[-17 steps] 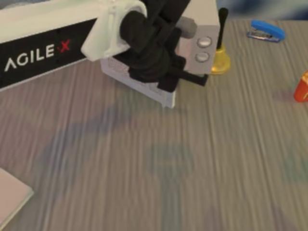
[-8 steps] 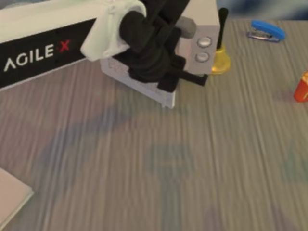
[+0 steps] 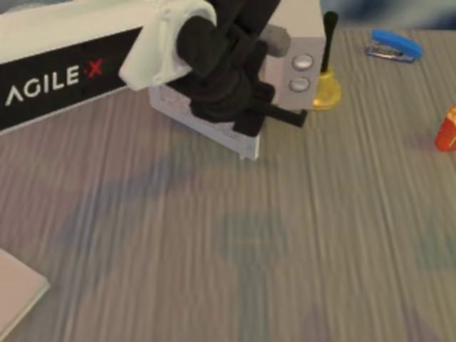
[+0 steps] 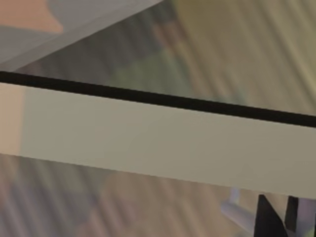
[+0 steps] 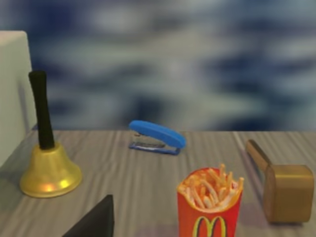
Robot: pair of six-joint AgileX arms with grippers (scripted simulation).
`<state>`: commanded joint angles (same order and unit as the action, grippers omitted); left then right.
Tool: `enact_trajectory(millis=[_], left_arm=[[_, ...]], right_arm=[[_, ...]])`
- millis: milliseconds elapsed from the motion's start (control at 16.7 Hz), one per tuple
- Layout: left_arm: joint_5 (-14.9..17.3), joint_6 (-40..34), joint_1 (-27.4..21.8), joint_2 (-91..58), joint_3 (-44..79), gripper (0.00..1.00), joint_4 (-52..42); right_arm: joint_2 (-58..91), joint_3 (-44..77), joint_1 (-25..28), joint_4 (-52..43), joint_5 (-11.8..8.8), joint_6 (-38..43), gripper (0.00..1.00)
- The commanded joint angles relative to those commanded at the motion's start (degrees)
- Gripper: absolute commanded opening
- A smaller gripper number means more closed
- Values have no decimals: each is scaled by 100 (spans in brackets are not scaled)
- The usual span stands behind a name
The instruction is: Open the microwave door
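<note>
A: Start nearest the lower edge of the top view; what lies there?

B: Bare striped table (image 3: pixel 235 256) with a pale flat corner (image 3: pixel 18 292) at the lower left; nothing of the task.

A: Then the work itself?

B: Higher, in the upper middle, the microwave door (image 3: pixel 239 139) stands swung partly out from the microwave (image 3: pixel 303 28); only its lower pale edge shows under the arm; that edge runs slanting from upper left down to lower right, so the door's long axis lies along that diagonal and its face looks toward the lower left of the frame.

A: And the jaws?

B: The left gripper (image 3: pixel 288 115) sits right at the door, its dark fingers reaching toward the right under the two knobs (image 3: pixel 302 73); the door lies just to their lower left, touching or nearly so; whether they are clenched on the door's edge I cannot tell, for the wrist hides the contact; the left wrist view shows a pale band with a dark line across it.

A: Which arm is nearer?

B: The left, plainly; the right arm is absent from the top view, and in its wrist view a dark part of the right gripper (image 5: pixel 94 222) shows low in the frame, its state unclear.

A: The coming move?

B: I judge a further sweep outward, pivoting about the door's upper-left end.

A: Farther back?

B: A brass bell (image 3: pixel 325 89) just right of the microwave; a blue stapler (image 3: pixel 393 45) at the upper right; red fries carton (image 3: pixel 447 128) at the right edge.
</note>
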<state>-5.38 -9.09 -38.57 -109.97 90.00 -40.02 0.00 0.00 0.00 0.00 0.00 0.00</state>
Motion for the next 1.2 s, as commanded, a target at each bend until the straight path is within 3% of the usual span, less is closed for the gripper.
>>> enact_trajectory(millis=[240, 660, 1200], left_arm=[[48, -5, -29, 2, -20, 0, 4], [393, 680, 184, 424, -564, 0, 182], [395, 683, 185, 425, -567, 0, 182]], right_arm=[[0, 0, 0, 0, 0, 0, 100], [0, 0, 0, 0, 0, 0, 100], [0, 0, 0, 0, 0, 0, 100]])
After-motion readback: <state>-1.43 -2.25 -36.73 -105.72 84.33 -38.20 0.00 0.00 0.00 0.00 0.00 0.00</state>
